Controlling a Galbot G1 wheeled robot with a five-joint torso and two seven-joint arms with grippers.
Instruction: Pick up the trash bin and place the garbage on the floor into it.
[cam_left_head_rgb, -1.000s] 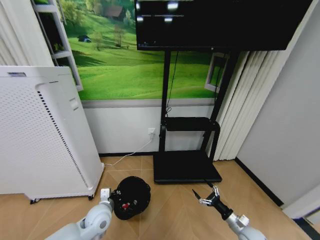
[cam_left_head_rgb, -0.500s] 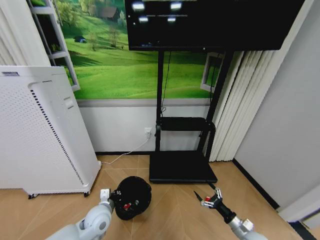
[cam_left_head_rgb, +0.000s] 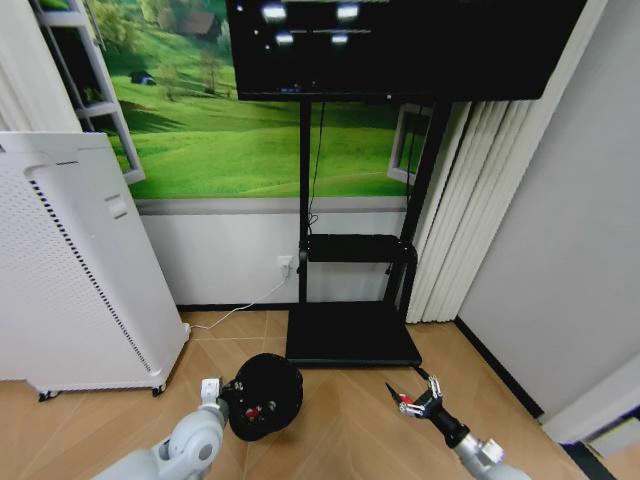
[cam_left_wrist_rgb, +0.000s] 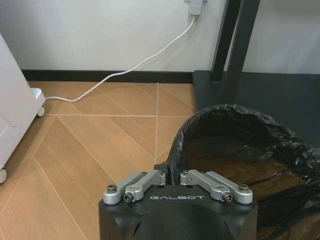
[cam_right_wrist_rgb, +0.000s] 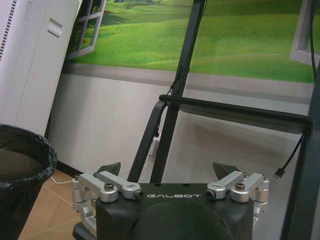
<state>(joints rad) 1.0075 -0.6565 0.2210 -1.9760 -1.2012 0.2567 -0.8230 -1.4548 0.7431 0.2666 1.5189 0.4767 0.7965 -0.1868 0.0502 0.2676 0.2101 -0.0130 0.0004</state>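
Trash bin (cam_left_head_rgb: 263, 394) first: it hangs off my left gripper (cam_left_wrist_rgb: 171, 176), whose fingers are pinched together on the near rim and the black liner bag (cam_left_wrist_rgb: 260, 145), down at the lower left of the head view, with the mouth tipped toward the camera. In there I can make out a small red bit (cam_left_head_rgb: 260, 410) against the dark lining; I cannot tell whether more pieces are with it. My right gripper (cam_left_head_rgb: 413, 396) hovers low at the lower right, well apart from the bin, its fingers spread wide and holding nothing. I judge the step in hand to be carrying the bin while I look for what is left on the floor (cam_left_head_rgb: 340, 420); the parquet that I can see between my two grippers has a small red piece of litter on it, in view by my right gripper's fingertips. To do this well I should keep the pinch firm, since the grip is on a thin edge plus slippery plastic and the bin's weight pulls sideways on it. I should hold the mouth more upward so nothing rolls out, and move my left arm smoothly. I should also steer clear of the TV-stand base (cam_left_head_rgb: 350, 335) just beyond the bin, and the white air purifier (cam_left_head_rgb: 70, 270) to my left.
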